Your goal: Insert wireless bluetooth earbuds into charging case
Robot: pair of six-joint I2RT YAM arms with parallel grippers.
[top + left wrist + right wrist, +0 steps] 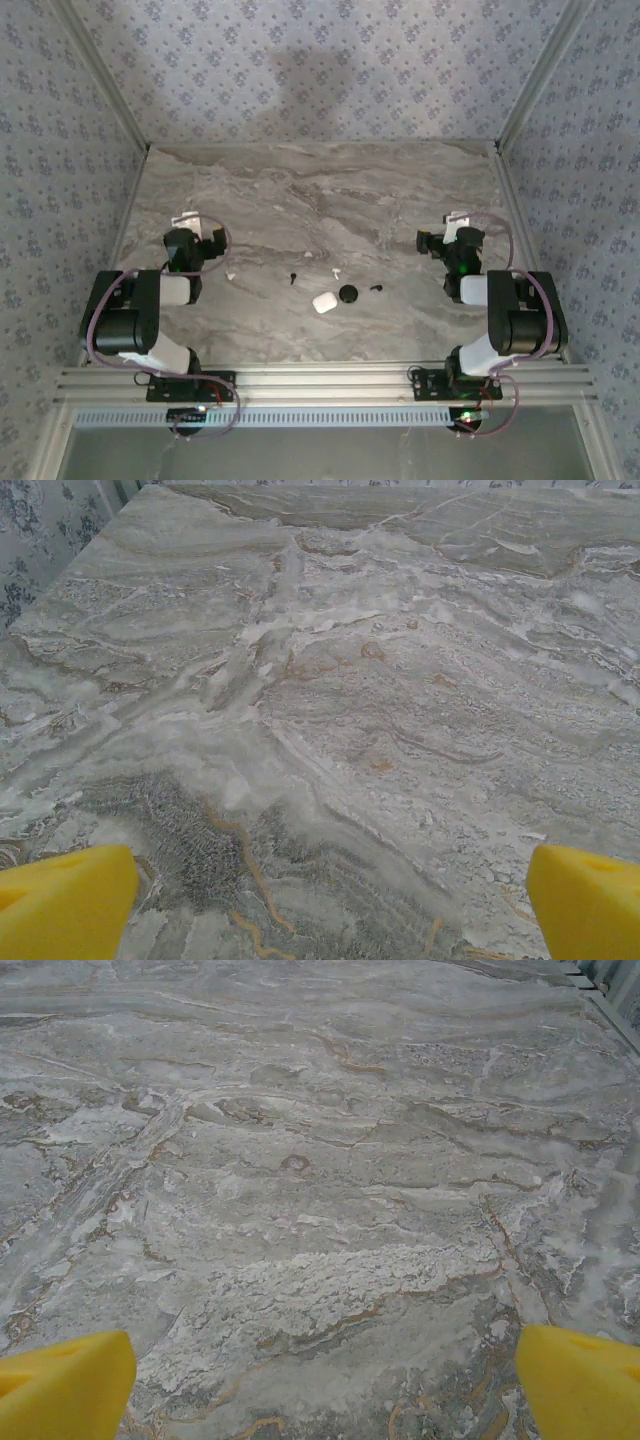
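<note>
Yellow fingertips (65,905) sit half cropped; earbuds (335,271) are faint white specks.

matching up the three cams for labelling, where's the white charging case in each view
top external: charging case lies low centre, just left of the black disc.
left wrist: open left gripper faces the far marble tabletop; the case lies back toward the near edge.
right wrist: open right gripper likewise faces the far side.
shared landmark: the grey-veined marble tabletop.
</note>
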